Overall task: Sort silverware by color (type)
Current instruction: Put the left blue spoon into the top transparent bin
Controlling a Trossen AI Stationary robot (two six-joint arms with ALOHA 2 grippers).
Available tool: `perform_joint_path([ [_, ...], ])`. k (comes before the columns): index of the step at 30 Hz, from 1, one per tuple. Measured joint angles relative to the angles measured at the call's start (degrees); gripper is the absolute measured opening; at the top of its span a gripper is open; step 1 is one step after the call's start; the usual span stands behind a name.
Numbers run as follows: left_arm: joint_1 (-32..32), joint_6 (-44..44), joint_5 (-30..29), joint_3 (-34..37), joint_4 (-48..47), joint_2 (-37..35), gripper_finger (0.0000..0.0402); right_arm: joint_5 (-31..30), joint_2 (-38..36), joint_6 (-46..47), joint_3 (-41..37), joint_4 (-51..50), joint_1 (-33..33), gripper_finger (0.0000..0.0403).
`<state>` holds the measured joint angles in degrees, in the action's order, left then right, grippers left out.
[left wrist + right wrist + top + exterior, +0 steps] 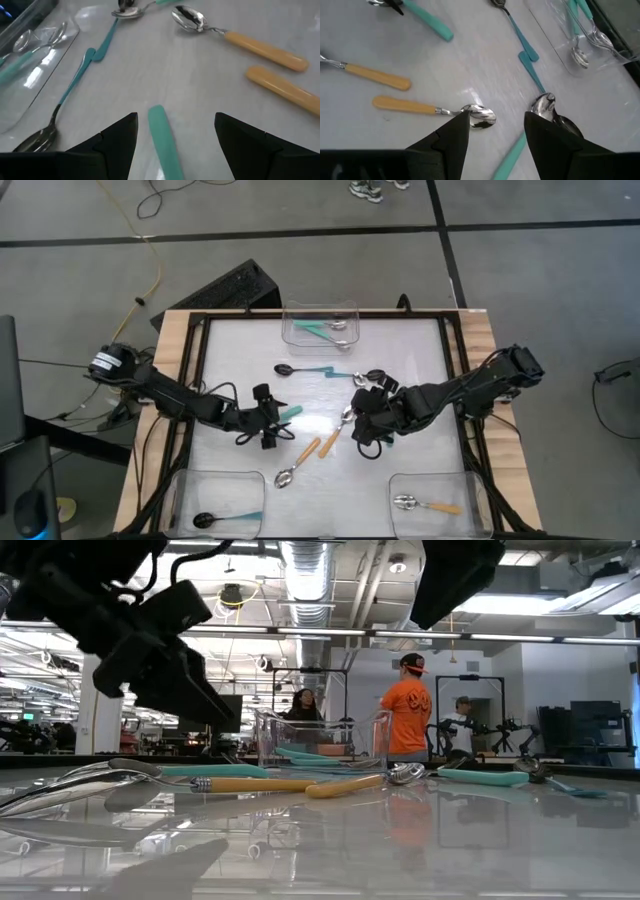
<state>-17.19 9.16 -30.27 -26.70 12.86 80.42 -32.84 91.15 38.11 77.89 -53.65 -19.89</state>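
Sorting proceeds with both arms over the middle of the table (420, 340), where the unsorted silverware lies between three clear bins. The left gripper (175, 137) stands with its fingers spread wide and nothing held, straddling the teal handle (164, 140) of one spoon, a stance that suits closing across the handle's narrow width. The right gripper (495, 125) is likewise parted and empty, poised above the bowl of an orange-handled spoon (427, 108), with a second orange-handled spoon (375, 76) near it. Bins sit at the table's margins so that each type has its own corner: the far bin (320, 323) holds teal-handled spoons with silver bowls, the near-left bin (215, 500) a black-bowled spoon, the near-right bin (440, 498) an orange-handled one. Open tabletop lies between centre and near bins, giving clear carrying paths; the two grippers are close together, probably near enough to demand care.
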Motion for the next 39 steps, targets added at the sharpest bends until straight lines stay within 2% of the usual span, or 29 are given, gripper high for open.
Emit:
perform_joint_path([
  [4,-0.01,3.5,-1.72,3.49,4.88,0.22,0.025,0.47,0.0,-0.02,0.0,0.23,0.01,0.0214],
  [13,-1.31,3.81,-3.78,9.62,15.54,1.27,0.025,1.53,0.0,-0.04,0.0,0.27,-0.02,0.0214],
  [16,-1.31,3.78,-5.19,10.25,13.19,1.27,0.025,1.53,0.0,-0.07,0.0,0.27,0.01,0.0214],
  [24,-1.12,3.7,-4.01,10.22,12.13,1.54,0.0249,1.54,0.01,-0.66,0.0,0.24,0.16,0.0214],
  [29,-0.2,3.7,-0.51,10.04,12.0,4.89,0.0249,1.55,0.02,-0.66,0.0,0.24,0.16,0.0214],
  [39,1.68,4.85,2.09,7.52,12.83,9.86,0.0249,1.57,0.02,-0.66,0.0,0.19,0.14,0.0214],
])
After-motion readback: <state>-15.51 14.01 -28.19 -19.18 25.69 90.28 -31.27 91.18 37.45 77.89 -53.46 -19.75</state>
